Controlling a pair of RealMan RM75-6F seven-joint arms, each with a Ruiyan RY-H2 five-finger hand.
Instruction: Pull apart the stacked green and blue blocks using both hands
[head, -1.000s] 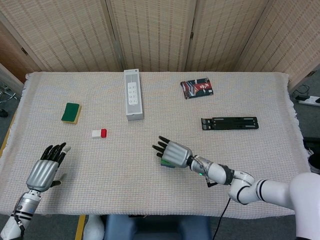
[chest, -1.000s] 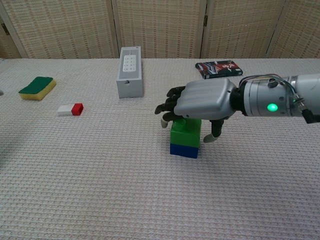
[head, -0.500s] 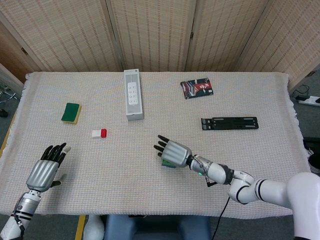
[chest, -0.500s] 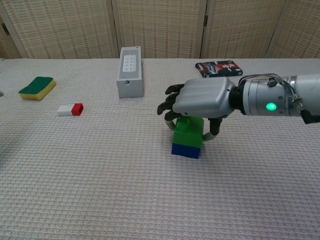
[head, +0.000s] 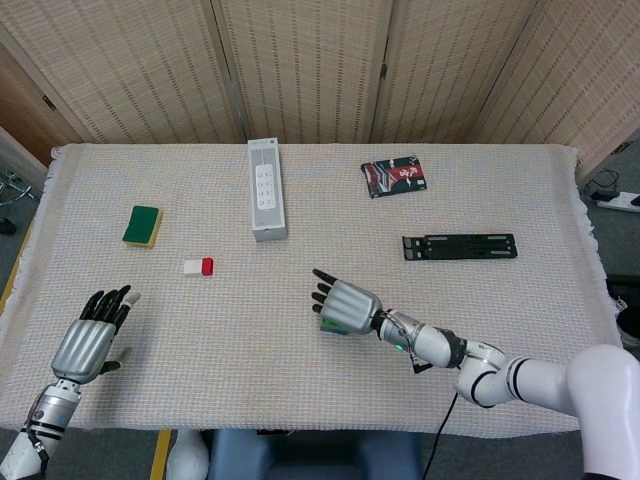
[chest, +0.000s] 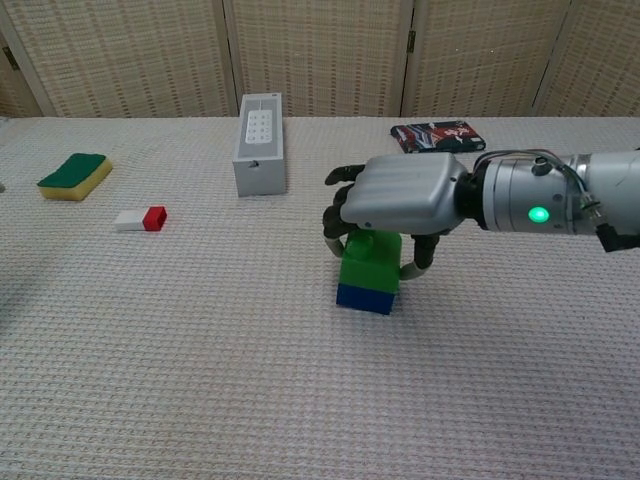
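A green block (chest: 371, 262) sits stacked on a blue block (chest: 364, 297) on the cloth, near the table's middle. My right hand (chest: 402, 194) covers the stack from above, its fingers curled down the left side of the green block and its thumb on the right side, gripping it. In the head view the right hand (head: 345, 305) hides nearly the whole stack; only a green sliver (head: 327, 326) shows. My left hand (head: 88, 341) lies far off at the table's front left corner, fingers spread and holding nothing.
A white power strip (head: 266, 200) lies at the back centre, a green sponge (head: 143, 224) and a small white-and-red block (head: 198, 266) to the left. A red packet (head: 392, 175) and a black bracket (head: 459, 246) lie at the back right.
My right hand's fingers have curled further down around the green block, and the stack has shifted slightly on the cloth. The left hand has not moved.
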